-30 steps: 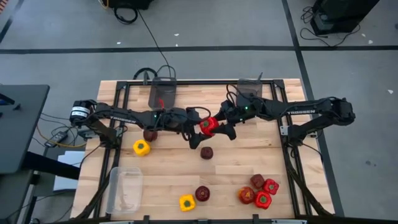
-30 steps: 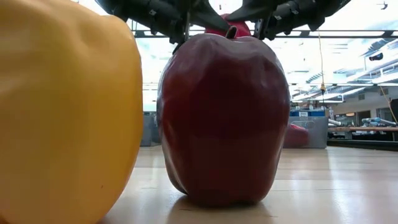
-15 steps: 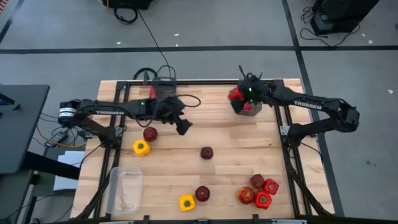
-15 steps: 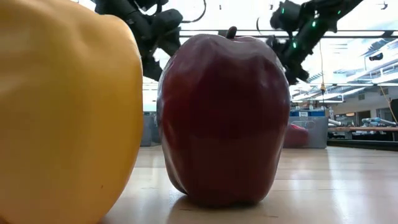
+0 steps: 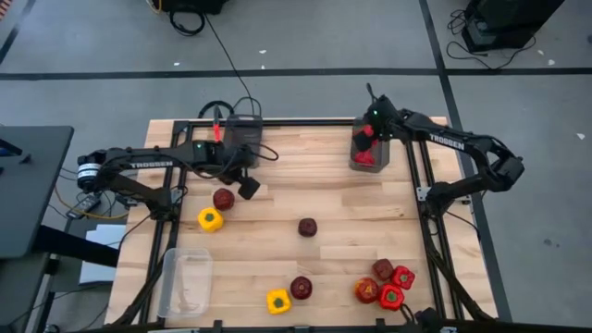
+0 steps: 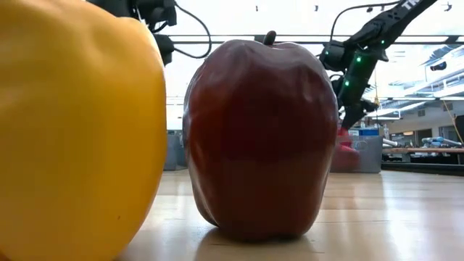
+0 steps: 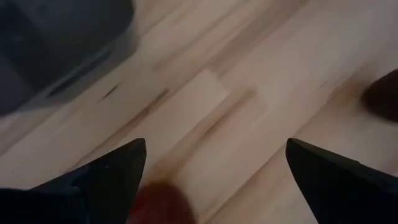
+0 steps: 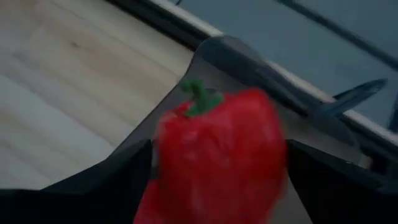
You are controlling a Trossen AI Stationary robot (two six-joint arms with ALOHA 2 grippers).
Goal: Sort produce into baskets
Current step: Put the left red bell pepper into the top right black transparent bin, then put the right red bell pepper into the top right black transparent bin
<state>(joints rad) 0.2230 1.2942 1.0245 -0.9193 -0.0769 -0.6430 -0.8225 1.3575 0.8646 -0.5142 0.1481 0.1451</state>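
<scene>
The right claw (image 5: 366, 141) hung open over the far right bin (image 5: 369, 155), a red pepper (image 8: 214, 158) between its fingers. The left claw (image 5: 248, 187) was open above bare table (image 5: 351, 217), near the far left bin (image 5: 242, 132).

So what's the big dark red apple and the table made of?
The dark maroon round apple looks like moulded plastic: smooth, faintly glossy, with dented facets, though real fruit can't be ruled out. The pale wooden table is plank wood, showing grain and board seams.
</scene>
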